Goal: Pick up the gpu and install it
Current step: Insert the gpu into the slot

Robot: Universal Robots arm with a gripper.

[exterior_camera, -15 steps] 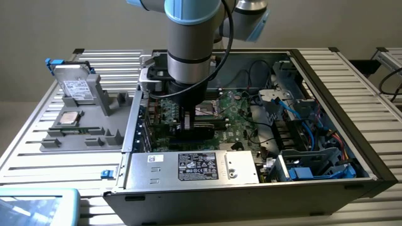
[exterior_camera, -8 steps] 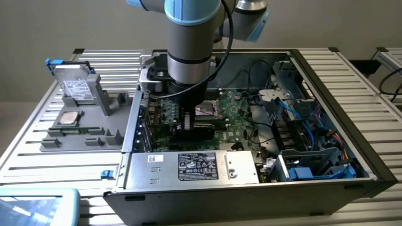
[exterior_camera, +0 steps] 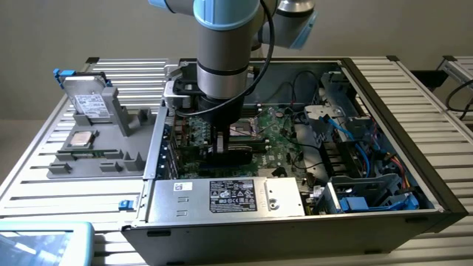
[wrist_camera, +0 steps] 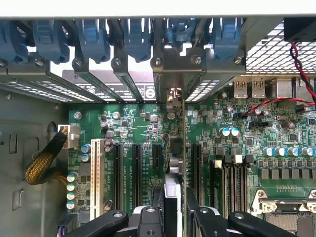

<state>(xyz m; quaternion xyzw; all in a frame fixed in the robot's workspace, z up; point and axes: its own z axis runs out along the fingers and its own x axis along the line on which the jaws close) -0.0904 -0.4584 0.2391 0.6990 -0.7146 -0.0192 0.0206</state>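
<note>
The gpu (wrist_camera: pixel 174 165) stands edge-on and upright inside the open computer case (exterior_camera: pixel 384 83), over the green motherboard (wrist_camera: pixel 138 128). Its silver end bracket (wrist_camera: pixel 173 96) reaches the rear slot opening under the blue latches (wrist_camera: pixel 94 39). My gripper (wrist_camera: pixel 174 212) is shut on the card, one black finger (wrist_camera: pixel 157 210) on each side. In the exterior view the gripper (exterior_camera: pixel 221 145) reaches down into the case's left half, with the dark card (exterior_camera: pixel 220 160) below it. The card lies in line with the black expansion slots (wrist_camera: pixel 118 168). I cannot tell if its edge is seated.
A silver power supply (exterior_camera: pixel 229 197) fills the case's near side, and blue cables and drive cages (exterior_camera: pixel 369 183) crowd the exterior view's right. A grey parts tray (exterior_camera: pixel 96 166) left of the case holds a hard drive (exterior_camera: pixel 90 102). A yellow sleeved cable (wrist_camera: pixel 44 163) lies beside the board.
</note>
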